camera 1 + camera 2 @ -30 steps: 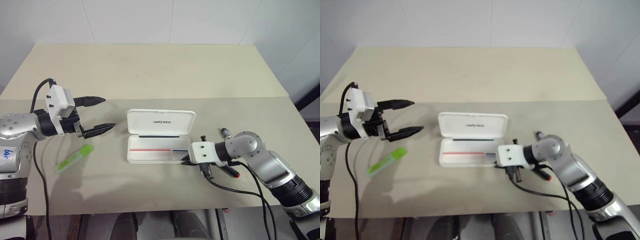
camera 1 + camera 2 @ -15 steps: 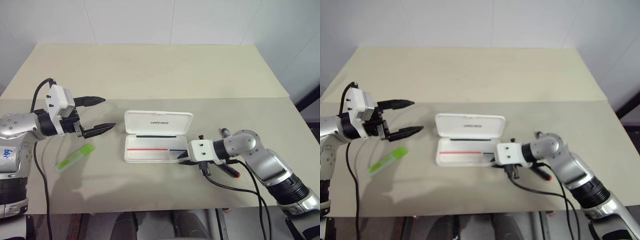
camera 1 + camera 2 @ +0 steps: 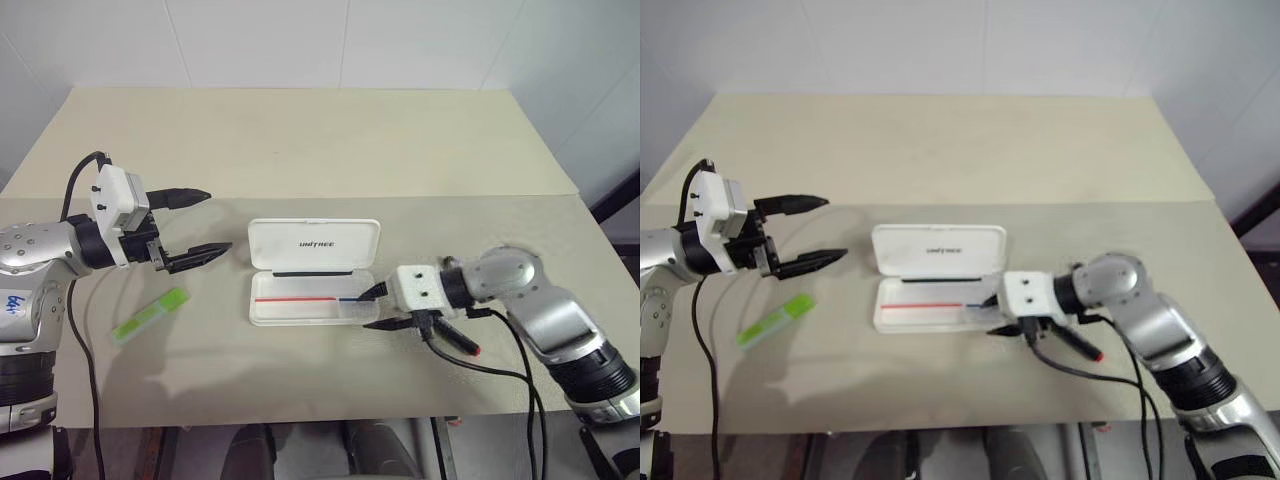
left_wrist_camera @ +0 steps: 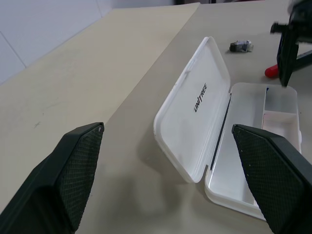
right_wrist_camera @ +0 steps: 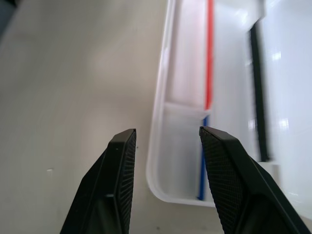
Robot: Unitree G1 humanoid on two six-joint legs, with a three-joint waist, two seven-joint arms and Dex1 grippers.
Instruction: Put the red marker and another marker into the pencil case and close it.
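Right gripper [image 3: 372, 307], shut at the case [image 3: 312, 284] a second ago, has let go, parted and lifted empty at its right end; case lies open, red marker [image 3: 458, 343] and highlighter [image 3: 150, 315] on the table, left gripper [image 3: 205, 222] wide.

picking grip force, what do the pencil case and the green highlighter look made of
The pencil case: looks like hard white plastic, smooth and glossy, going by the highlights in its tray and the stiff, upright lid. Green highlighter: seemingly translucent lime plastic, since its body looks see-through; finish too small to tell.
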